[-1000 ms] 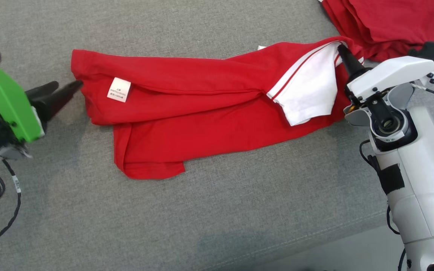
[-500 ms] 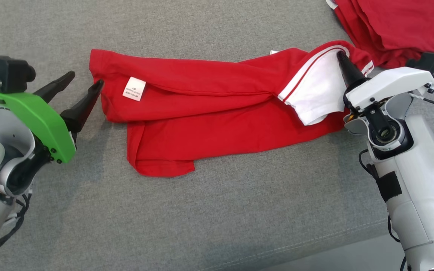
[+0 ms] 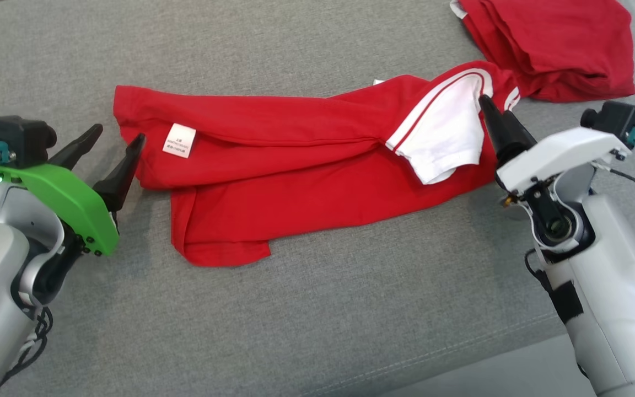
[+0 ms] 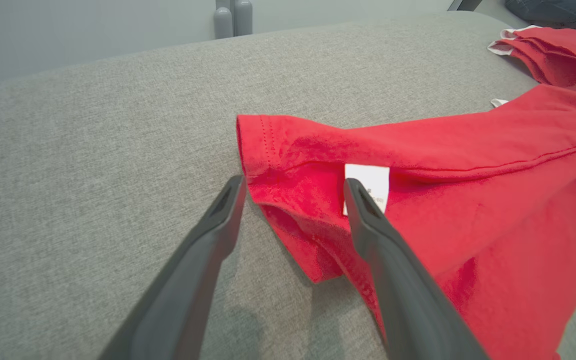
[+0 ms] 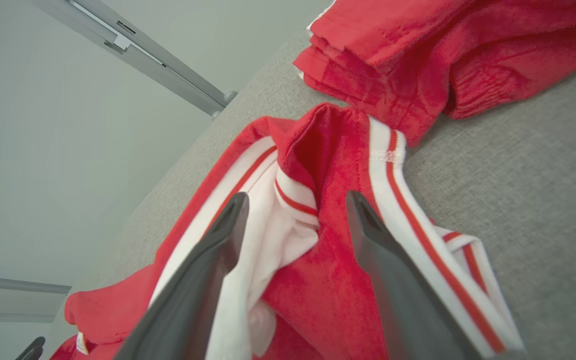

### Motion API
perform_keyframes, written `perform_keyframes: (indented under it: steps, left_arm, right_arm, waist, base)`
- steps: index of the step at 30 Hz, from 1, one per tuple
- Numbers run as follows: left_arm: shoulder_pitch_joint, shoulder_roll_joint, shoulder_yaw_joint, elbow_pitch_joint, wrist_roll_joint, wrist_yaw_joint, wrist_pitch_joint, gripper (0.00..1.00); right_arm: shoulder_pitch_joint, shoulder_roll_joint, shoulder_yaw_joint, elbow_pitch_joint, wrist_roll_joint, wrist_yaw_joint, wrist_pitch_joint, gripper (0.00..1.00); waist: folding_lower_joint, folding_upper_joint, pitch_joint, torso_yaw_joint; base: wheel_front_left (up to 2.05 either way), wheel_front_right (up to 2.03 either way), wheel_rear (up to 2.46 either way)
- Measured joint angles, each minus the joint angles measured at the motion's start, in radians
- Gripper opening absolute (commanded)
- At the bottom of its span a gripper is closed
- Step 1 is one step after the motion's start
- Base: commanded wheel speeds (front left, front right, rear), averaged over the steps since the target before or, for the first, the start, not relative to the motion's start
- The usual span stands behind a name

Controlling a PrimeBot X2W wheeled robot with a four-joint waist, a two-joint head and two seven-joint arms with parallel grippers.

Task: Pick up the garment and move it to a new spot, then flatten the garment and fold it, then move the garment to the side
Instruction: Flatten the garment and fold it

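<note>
The red garment (image 3: pixel 295 160) lies stretched left to right on the grey cushion (image 3: pixel 317 309), with a white striped sleeve (image 3: pixel 444 138) at its right end and a white label (image 3: pixel 178 140) near its left end. My left gripper (image 3: pixel 120 132) stands open at the garment's left edge. In the left wrist view its fingers (image 4: pixel 208 240) straddle the hemmed corner of the garment (image 4: pixel 443 150), one tip by the label (image 4: pixel 368 177). My right gripper (image 3: pixel 485 102) is open at the striped end. There the garment's folds (image 5: pixel 318 280) lie loosely between its fingers (image 5: pixel 393 280).
A second pile of red cloth (image 3: pixel 560 44) sits at the back right, close behind the garment's right end. It also appears in the right wrist view as red cloth (image 5: pixel 443 50). The cushion's front edge (image 3: pixel 461 366) runs across the lower right.
My right gripper has opened and let go of the garment's striped end, which now lies slack. The head camera has shifted. My left gripper stays open at the left edge.
</note>
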Motion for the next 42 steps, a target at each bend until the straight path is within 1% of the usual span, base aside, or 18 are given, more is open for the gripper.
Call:
perform_keyframes:
  steps: [3,6,9,11,14,18,20,27,32,33,34,35,36,37,39,42]
  left_arm:
    - [0.027,-0.012,0.010,-0.002,0.014,0.012,-0.053,1.00]
    - [0.061,-0.017,0.023,-0.008,0.026,0.035,-0.110,1.00]
    - [0.107,-0.018,0.033,-0.011,0.027,0.045,-0.157,1.00]
    - [0.142,-0.023,0.042,-0.018,0.023,0.054,-0.181,1.00]
    - [0.179,-0.030,0.040,-0.037,0.022,0.062,-0.194,1.00]
    - [0.189,-0.051,0.026,-0.047,0.022,0.063,-0.198,1.00]
    - [0.193,-0.051,0.026,-0.051,0.022,0.064,-0.208,1.00]
    - [0.205,-0.031,0.043,-0.069,0.022,0.076,-0.216,1.00]
    - [0.206,-0.030,0.044,-0.079,0.022,0.079,-0.216,1.00]
    - [0.206,-0.030,0.044,-0.085,0.022,0.079,-0.216,1.00]
    - [0.206,-0.030,0.044,-0.089,0.022,0.079,-0.216,1.00]
    - [0.206,-0.030,0.044,-0.092,0.022,0.079,-0.216,1.00]
    - [0.206,-0.030,0.044,-0.095,0.022,0.079,-0.216,1.00]
    - [0.206,-0.030,0.044,-0.097,0.022,0.082,-0.216,1.00]
    - [0.206,-0.029,0.043,-0.103,0.022,0.085,-0.216,1.00]
    - [0.206,-0.027,0.043,-0.104,0.023,0.085,-0.215,1.00]
  right_arm:
    - [0.043,-0.035,0.029,-0.022,-0.056,0.024,-0.031,1.00]
    - [0.093,-0.070,0.058,-0.044,-0.116,0.035,-0.063,1.00]
    - [0.142,-0.074,0.085,-0.062,-0.148,0.051,-0.090,1.00]
    - [0.173,-0.059,0.108,-0.072,-0.152,0.068,-0.100,1.00]
    - [0.205,-0.019,0.132,-0.079,-0.152,0.071,-0.116,1.00]
    - [0.224,-0.007,0.135,-0.092,-0.154,0.075,-0.140,1.00]
    - [0.227,0.000,0.138,-0.102,-0.153,0.075,-0.146,1.00]
    - [0.239,0.003,0.168,-0.105,-0.168,0.076,-0.151,1.00]
    - [0.237,0.001,0.167,-0.089,-0.192,0.065,-0.160,1.00]
    - [0.237,-0.001,0.166,-0.079,-0.193,0.064,-0.160,0.98]
    - [0.237,-0.001,0.166,-0.074,-0.193,0.064,-0.159,0.86]
    - [0.236,-0.001,0.166,-0.069,-0.193,0.060,-0.159,0.80]
    - [0.234,-0.001,0.166,-0.067,-0.194,0.057,-0.160,0.80]
    - [0.232,-0.001,0.167,-0.064,-0.194,0.057,-0.160,0.76]
    - [0.224,0.000,0.167,-0.064,-0.196,0.057,-0.163,0.73]
    - [0.203,0.007,0.174,-0.064,-0.201,0.058,-0.167,0.73]
  waist:
    - [0.0000,0.0000,-0.012,-0.012]
    - [0.0000,0.0000,-0.029,-0.020]
    - [0.0000,0.0000,-0.048,-0.026]
    - [0.0000,0.0000,-0.061,-0.028]
    - [0.0000,0.0000,-0.077,-0.030]
    - [0.0000,0.0000,-0.084,-0.017]
    - [0.0000,0.0000,-0.086,-0.008]
    - [0.0000,0.0000,-0.088,0.004]
    - [0.0000,0.0000,-0.083,0.004]
    - [0.0000,0.0000,-0.081,0.005]
    - [0.0000,0.0000,-0.080,0.005]
    - [0.0000,0.0000,-0.079,0.006]
    - [0.0000,0.0000,-0.078,0.006]
    - [0.0000,0.0000,-0.078,0.007]
    - [0.0000,0.0000,-0.076,0.009]
    - [0.0000,0.0000,-0.073,0.011]
  base:
    - [0.00,0.00,0.00]
    - [0.00,0.00,0.00]
    - [0.00,0.00,0.00]
    - [0.00,0.00,0.00]
    - [0.00,0.00,0.00]
    - [0.00,0.00,0.00]
    - [0.00,0.00,0.00]
    - [0.00,0.00,0.00]
    - [0.00,0.00,0.00]
    - [0.00,0.00,0.00]
    - [0.00,0.00,0.00]
    - [0.00,0.00,0.00]
    - [0.00,0.00,0.00]
    - [0.00,0.00,0.00]
    - [0.00,0.00,0.00]
    - [0.00,0.00,0.00]
